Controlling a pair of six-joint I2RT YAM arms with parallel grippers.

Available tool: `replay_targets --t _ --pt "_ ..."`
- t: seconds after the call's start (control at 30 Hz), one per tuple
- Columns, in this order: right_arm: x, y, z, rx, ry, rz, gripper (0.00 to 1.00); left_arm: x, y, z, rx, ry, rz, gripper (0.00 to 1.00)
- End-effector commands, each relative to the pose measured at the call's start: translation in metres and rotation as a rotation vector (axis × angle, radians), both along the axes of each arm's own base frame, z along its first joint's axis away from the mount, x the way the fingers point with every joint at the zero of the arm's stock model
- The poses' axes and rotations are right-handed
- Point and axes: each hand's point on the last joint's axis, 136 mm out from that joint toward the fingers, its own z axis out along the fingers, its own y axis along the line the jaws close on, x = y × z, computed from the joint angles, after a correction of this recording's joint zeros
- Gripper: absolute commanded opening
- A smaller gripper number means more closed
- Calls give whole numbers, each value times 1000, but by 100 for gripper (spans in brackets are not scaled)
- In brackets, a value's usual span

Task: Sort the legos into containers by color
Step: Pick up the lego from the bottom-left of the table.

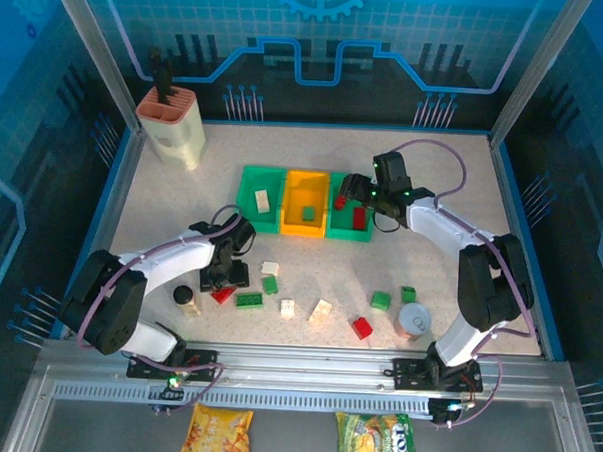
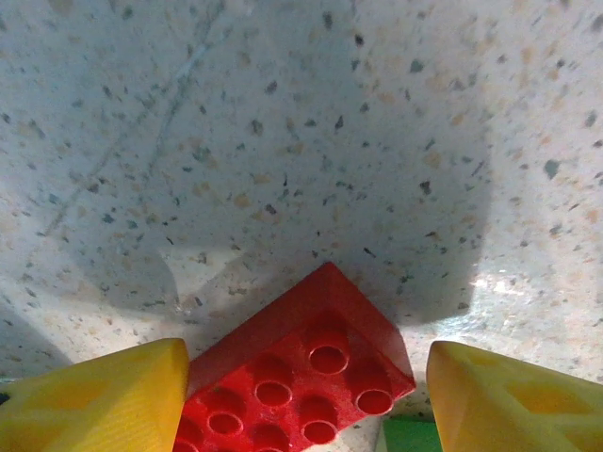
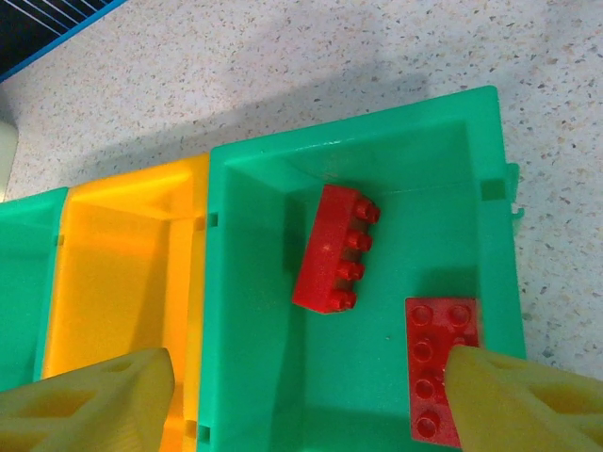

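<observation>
My left gripper [image 1: 224,281] is low over the table, its yellow fingers [image 2: 94,400] open around a red lego [image 2: 301,377]. The left finger is at the brick's side and a gap shows at the right finger; a green lego [image 2: 410,435] lies just beside it. The containers stand in a row: green bin [image 1: 245,199], orange bin [image 1: 306,178], green bin [image 1: 347,234]. My right gripper [image 1: 358,193] hangs open above the right green bin [image 3: 254,311], which holds a red lego on its side [image 3: 334,250] and a flat one [image 3: 433,363].
Cream [image 1: 321,309], green [image 1: 248,301] and red [image 1: 362,328] legos lie scattered along the near table. A grey can [image 1: 414,320] stands near right, a small dark bottle [image 1: 184,299] near left, and a beige knife block [image 1: 171,125] at the far left corner.
</observation>
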Motion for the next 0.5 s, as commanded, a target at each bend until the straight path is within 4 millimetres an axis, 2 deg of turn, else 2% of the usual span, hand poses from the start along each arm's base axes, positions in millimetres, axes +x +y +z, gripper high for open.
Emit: replay_targets --t 0.0,0.47 --pt "-1 -6 11 4 -26 1 77 -10 -2 -8 -21 40 8 67" --pt "-6 -9 10 2 -22 -3 77 -10 -3 -4 -39 19 15 45"
